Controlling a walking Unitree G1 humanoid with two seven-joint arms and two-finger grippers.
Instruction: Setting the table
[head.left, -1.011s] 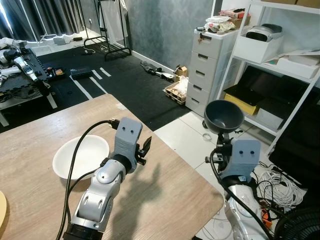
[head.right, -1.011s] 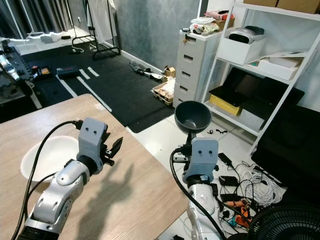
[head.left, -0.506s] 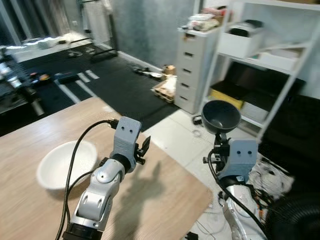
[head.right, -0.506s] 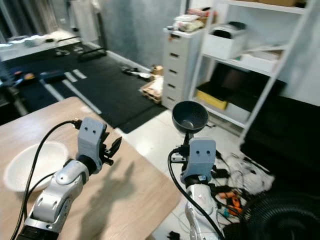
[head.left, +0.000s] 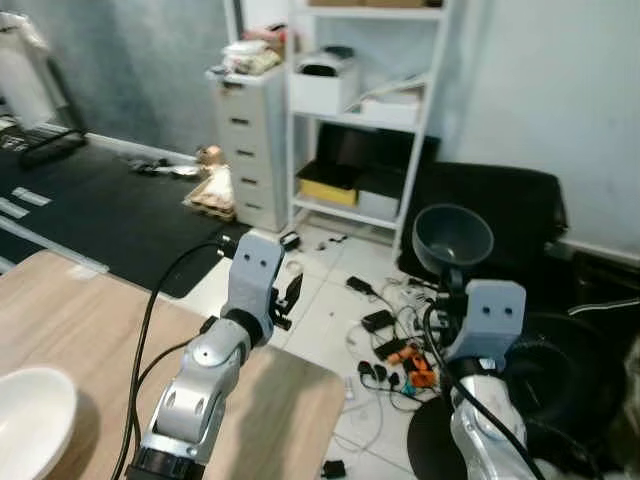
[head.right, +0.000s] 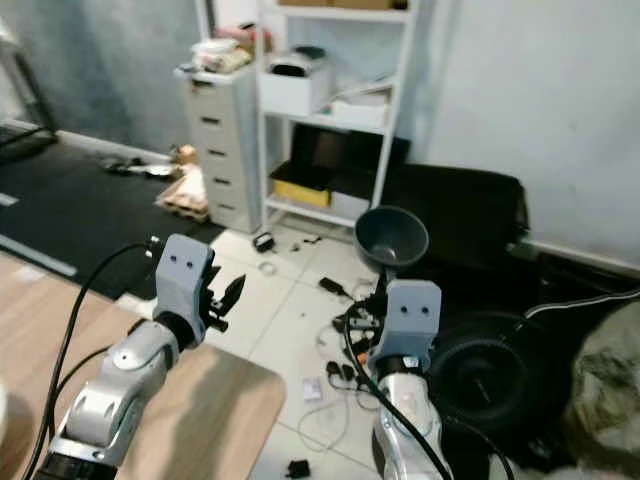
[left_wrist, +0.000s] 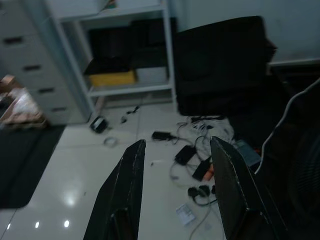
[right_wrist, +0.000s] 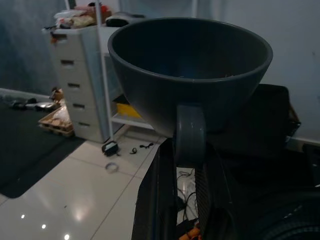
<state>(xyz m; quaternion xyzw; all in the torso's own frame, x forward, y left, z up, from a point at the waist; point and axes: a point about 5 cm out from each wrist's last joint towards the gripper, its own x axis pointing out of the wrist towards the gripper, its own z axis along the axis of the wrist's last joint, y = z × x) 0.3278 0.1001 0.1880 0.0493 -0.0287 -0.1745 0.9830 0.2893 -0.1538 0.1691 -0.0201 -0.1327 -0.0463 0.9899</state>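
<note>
My right gripper (right_wrist: 183, 160) is shut on the handle of a dark grey cup (right_wrist: 190, 65) and holds it upright at chest height, off to the right of the table over the tiled floor; the cup (head.left: 453, 237) looks empty. My left gripper (head.left: 291, 297) is raised above the wooden table's (head.left: 290, 400) corner, open with nothing between its fingers (left_wrist: 125, 200). A white bowl (head.left: 30, 420) sits on the table at the far left edge of the left eye view.
Ahead stand a white shelf unit (head.left: 360, 110) and a grey drawer cabinet (head.left: 245, 130). A black cushion (head.left: 480, 205) lies on the floor by the wall. Cables and small items (head.left: 395, 350) litter the white tiles. A dark fan (head.right: 480, 370) sits behind my right arm.
The camera has swung to the right, so the table and white bowl slid left and the shelves came to the centre. Both arms keep their pose, cup still held.
</note>
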